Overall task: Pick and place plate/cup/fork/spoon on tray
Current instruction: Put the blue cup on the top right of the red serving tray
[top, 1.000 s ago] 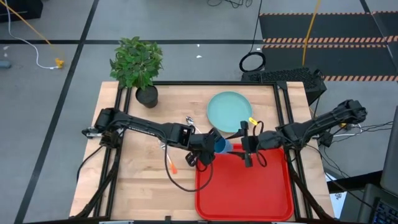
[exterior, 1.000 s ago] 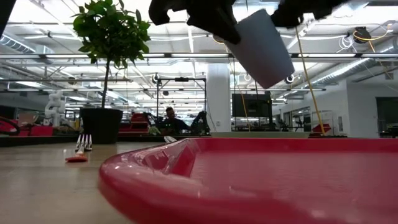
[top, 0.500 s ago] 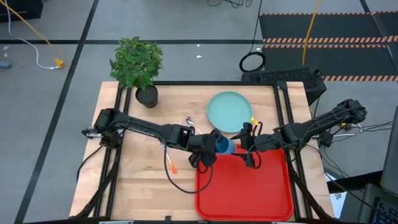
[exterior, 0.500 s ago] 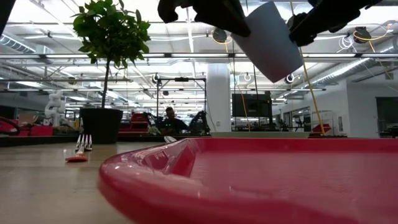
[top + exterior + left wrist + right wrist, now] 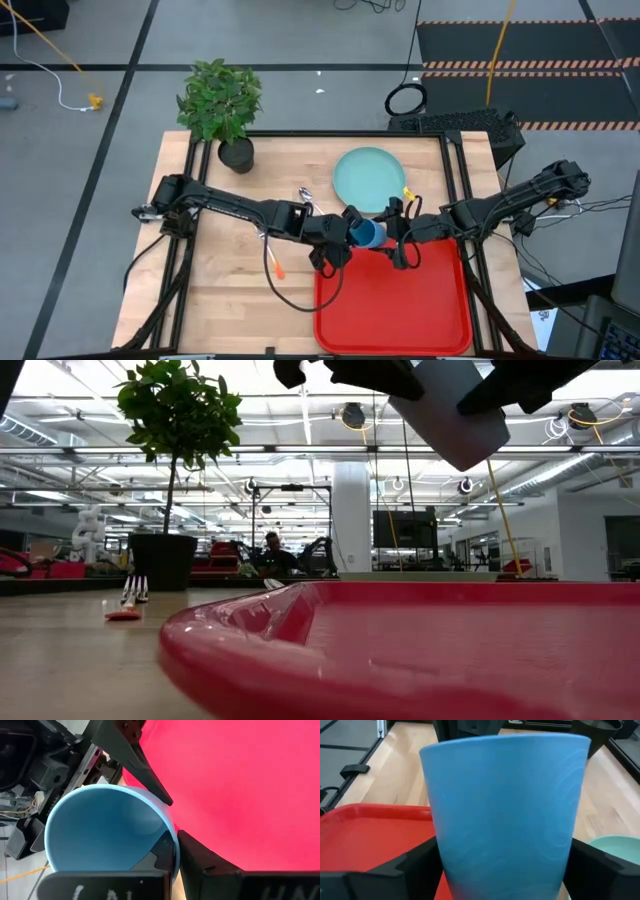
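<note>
Right now the left tool (image 5: 345,228) is gripping the cup (image 5: 366,233) by its rim, tilted above the tray's (image 5: 395,310) far edge; the right tool (image 5: 397,232), fingers spread, is flanking it. Ideally, right closes before left releases.

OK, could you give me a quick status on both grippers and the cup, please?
Left gripper shut on the cup, held tilted above the tray edge. Right gripper open around the cup. Nothing in the way.
</note>
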Robot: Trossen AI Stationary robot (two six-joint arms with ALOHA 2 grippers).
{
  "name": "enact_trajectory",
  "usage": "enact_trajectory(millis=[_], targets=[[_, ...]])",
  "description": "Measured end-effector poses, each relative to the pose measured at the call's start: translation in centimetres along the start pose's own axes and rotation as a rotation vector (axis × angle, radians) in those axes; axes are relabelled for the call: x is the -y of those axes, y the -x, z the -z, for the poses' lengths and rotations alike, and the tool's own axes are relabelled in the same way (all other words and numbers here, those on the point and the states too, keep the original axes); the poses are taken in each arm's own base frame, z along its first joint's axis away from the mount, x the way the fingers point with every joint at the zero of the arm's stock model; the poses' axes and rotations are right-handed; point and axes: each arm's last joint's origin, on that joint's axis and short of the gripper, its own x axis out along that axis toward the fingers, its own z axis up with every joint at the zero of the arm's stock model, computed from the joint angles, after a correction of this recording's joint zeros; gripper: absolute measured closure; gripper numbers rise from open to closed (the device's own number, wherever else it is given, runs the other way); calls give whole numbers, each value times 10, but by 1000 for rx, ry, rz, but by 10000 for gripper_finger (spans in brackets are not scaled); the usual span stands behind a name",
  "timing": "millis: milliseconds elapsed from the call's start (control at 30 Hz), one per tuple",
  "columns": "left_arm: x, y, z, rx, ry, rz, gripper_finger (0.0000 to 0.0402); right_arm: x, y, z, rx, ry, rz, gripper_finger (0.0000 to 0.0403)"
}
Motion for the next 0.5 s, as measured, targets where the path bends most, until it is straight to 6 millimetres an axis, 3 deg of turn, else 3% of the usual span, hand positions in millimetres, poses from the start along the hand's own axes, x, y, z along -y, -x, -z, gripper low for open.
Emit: enact_trajectory(millis=[167, 500], targets=[[0, 0, 0, 3, 41, -3, 386, 0, 1, 0, -3, -2, 0, 99], [0, 11, -14, -82, 150, -197, 253, 4, 31, 7, -56, -74, -12, 88]])
